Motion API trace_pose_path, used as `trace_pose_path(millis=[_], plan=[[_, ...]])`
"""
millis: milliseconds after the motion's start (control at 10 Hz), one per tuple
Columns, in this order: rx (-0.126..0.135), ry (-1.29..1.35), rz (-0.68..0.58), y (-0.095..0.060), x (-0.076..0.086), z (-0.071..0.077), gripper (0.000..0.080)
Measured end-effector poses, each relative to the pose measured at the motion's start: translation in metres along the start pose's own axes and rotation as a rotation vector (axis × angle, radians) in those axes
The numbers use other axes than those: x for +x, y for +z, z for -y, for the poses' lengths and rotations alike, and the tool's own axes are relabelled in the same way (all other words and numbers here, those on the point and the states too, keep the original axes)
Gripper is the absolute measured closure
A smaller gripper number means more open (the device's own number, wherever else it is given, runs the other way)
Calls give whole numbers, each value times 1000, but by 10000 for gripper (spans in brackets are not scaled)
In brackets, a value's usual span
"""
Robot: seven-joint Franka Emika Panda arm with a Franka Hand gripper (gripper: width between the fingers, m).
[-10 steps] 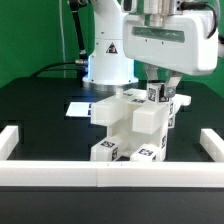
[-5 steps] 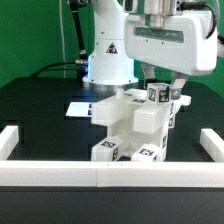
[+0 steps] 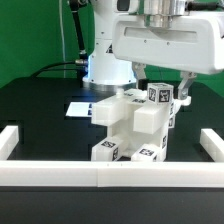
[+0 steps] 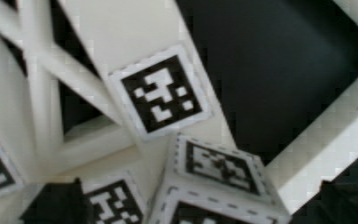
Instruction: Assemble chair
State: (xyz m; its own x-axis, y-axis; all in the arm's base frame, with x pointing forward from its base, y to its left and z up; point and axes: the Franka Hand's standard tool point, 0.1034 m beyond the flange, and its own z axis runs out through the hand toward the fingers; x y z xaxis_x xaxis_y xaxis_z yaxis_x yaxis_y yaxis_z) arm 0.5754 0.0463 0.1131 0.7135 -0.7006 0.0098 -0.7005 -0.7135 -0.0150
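Since earlier our gripper (image 3: 162, 88) opened at the chair (image 3: 133, 125) | chair sits against the front rail (image 3: 100, 176), mid-table | gripper hangs just above, jaws apart, empty | risk: fingers clip the post, tipping the stack

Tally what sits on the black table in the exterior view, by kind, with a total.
Partly assembled blocky white plastic chair: 1
Long white border rails: 3
Flat white marker board: 1
Total: 5
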Motion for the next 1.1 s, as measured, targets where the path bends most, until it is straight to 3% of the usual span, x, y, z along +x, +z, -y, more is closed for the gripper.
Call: trace_pose_path(millis=[1100], plan=[[-11,-713,-2,1,2,-2,150]])
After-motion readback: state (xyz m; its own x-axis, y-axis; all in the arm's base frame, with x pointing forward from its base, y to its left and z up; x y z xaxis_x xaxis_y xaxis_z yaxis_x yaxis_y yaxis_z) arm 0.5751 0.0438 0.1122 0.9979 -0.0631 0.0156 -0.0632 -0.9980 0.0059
